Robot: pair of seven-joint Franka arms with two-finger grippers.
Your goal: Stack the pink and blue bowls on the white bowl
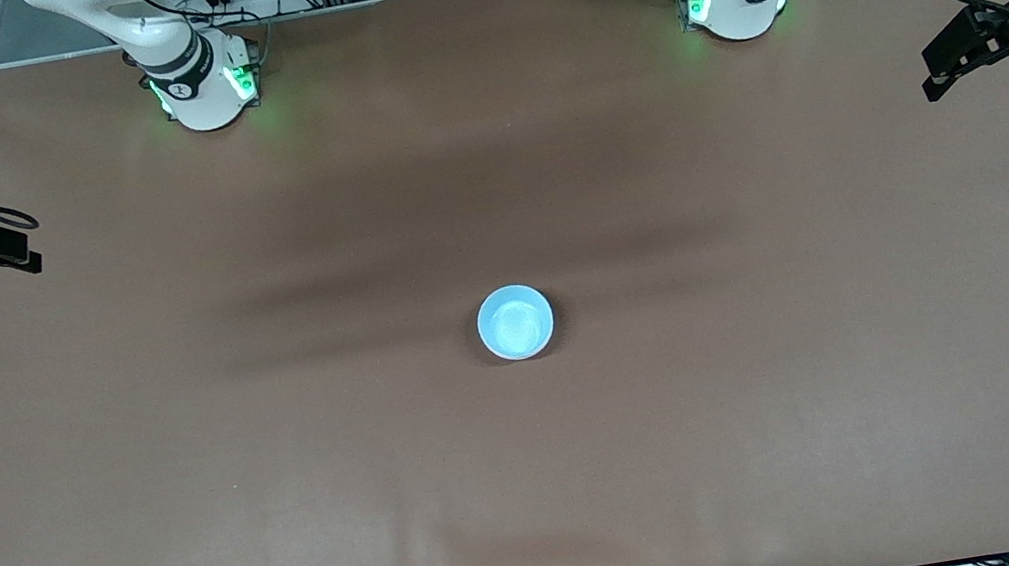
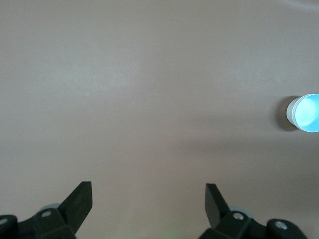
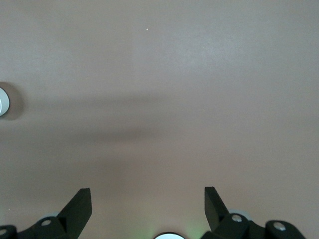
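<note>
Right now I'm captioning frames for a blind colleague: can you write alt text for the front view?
A light blue bowl sits alone mid-table on a brown table. The left gripper and right gripper, both open, wait over the table's two ends.

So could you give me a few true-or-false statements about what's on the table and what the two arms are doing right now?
1. A blue bowl sits near the middle of the brown table. True.
2. A pink bowl stands apart on the table. False: only the one stack, blue bowl on top, shows.
3. The left gripper holds the blue bowl. False: it waits at the left arm's end of the table, fingers open and empty.
4. The right gripper is open. True: it waits at the right arm's end, holding nothing.
5. The blue bowl is upright. True.
</note>
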